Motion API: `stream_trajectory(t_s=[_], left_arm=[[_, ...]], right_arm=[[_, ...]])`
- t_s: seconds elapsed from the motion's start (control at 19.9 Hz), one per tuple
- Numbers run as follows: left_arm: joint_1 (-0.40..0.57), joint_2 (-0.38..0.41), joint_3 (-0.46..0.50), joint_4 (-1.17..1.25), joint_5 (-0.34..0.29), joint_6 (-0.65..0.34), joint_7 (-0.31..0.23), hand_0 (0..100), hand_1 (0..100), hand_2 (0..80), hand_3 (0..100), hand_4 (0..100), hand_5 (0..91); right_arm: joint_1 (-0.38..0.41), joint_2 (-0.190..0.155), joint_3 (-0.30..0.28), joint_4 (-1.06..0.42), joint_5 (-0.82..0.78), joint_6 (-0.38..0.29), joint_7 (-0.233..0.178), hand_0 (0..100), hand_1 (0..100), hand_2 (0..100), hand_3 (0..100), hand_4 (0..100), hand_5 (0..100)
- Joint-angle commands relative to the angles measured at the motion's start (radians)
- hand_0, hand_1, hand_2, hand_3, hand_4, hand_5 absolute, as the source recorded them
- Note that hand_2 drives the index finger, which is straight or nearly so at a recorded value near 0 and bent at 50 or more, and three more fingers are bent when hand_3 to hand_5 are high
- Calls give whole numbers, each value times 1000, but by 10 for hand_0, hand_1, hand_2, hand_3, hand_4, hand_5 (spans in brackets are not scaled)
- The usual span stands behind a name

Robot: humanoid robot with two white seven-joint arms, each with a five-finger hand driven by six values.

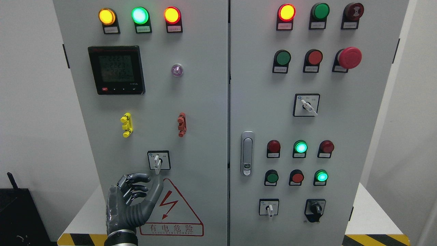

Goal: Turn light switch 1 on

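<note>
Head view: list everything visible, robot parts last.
Cabinet: one, grey, two doors, centre.
Top lamps: three lit, yellow, green, red, left door.
Meter: one, black, left door.
Clips: two, yellow and red, left door.
Selector switch: one, white handle, left door, above the warning triangle.
Handle: one, silver, right door.
Mushroom button: one, red, right door.
Robot hand: left, dark grey, fingers loosely curled, thumb raised just under the selector switch.

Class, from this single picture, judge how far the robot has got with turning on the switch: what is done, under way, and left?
Done: the left hand has reached the left door. In hand: its thumb tip sits just below the rotary switch, fingers open, not gripping. Left: grasp and turn the knob, which points down.
</note>
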Motion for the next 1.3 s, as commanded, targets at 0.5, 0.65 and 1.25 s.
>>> stream_trajectory(t_s=[0.5, 0.65, 1.25], left_arm=[[-39, -10, 9, 43, -2, 18, 0, 101, 725, 496, 582, 661, 525], [-43, -10, 8, 51, 0, 24, 0, 103, 725, 498, 583, 662, 527], [-65, -12, 4, 65, 3, 40, 0, 123, 725, 501, 586, 666, 532]], right_arm=[[0, 0, 0, 0, 0, 0, 0, 303, 0, 0, 0, 0, 0], [0, 0, 0, 0, 0, 0, 0, 303, 0, 0, 0, 0, 0], [0, 0, 0, 0, 0, 0, 0, 303, 0, 0, 0, 0, 0]])
